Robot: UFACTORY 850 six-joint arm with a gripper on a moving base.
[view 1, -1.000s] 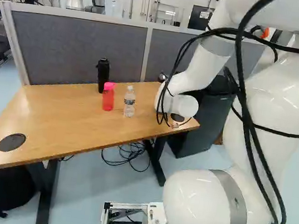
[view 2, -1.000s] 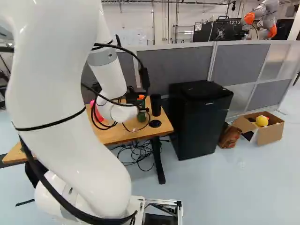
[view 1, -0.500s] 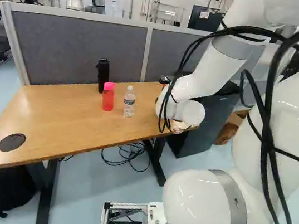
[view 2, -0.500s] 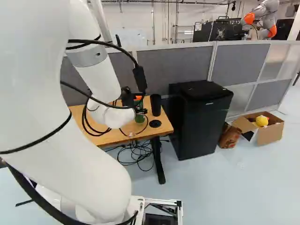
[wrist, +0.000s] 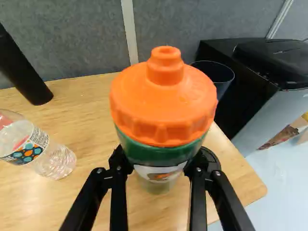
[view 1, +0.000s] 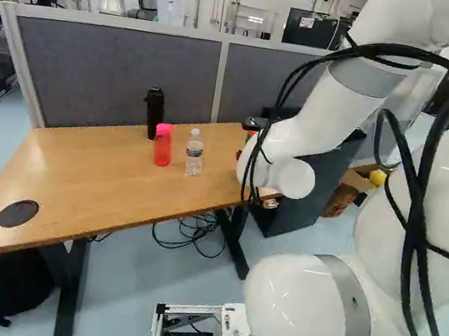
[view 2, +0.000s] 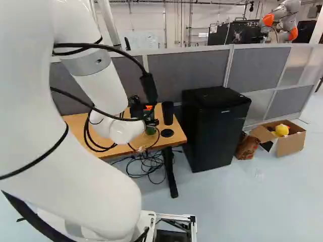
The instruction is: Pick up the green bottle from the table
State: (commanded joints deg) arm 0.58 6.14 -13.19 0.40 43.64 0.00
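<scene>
My gripper (view 2: pixel 136 108) is partly hidden behind the white wrist in the right base view, at the table's right end. Beside it shows the lower part of the green bottle (view 2: pixel 151 130). The wrist view has the gripper (wrist: pixel 158 175) shut on the green bottle (wrist: pixel 161 153), a finger against either side of its body below the large orange cap (wrist: pixel 163 106). The bottle stands roughly in line with the fingers. Whether its base touches the wooden table (view 1: pixel 97 174) cannot be told.
A clear bottle (view 1: pixel 194 155), a red bottle (view 1: pixel 163 145) and a black bottle (view 1: pixel 154 109) stand on the table. A black cup (view 2: pixel 167 113) is beside the green bottle. Beyond the table are a black cabinet (view 2: pixel 214 131) and a cardboard box (view 2: pixel 292 138). Another robot (view 2: pixel 282 20) stands behind the partition.
The wrist has moved right in the left base view, and the arm's upper links have swung the same way. In the right base view the links have shifted left. The base has not moved.
</scene>
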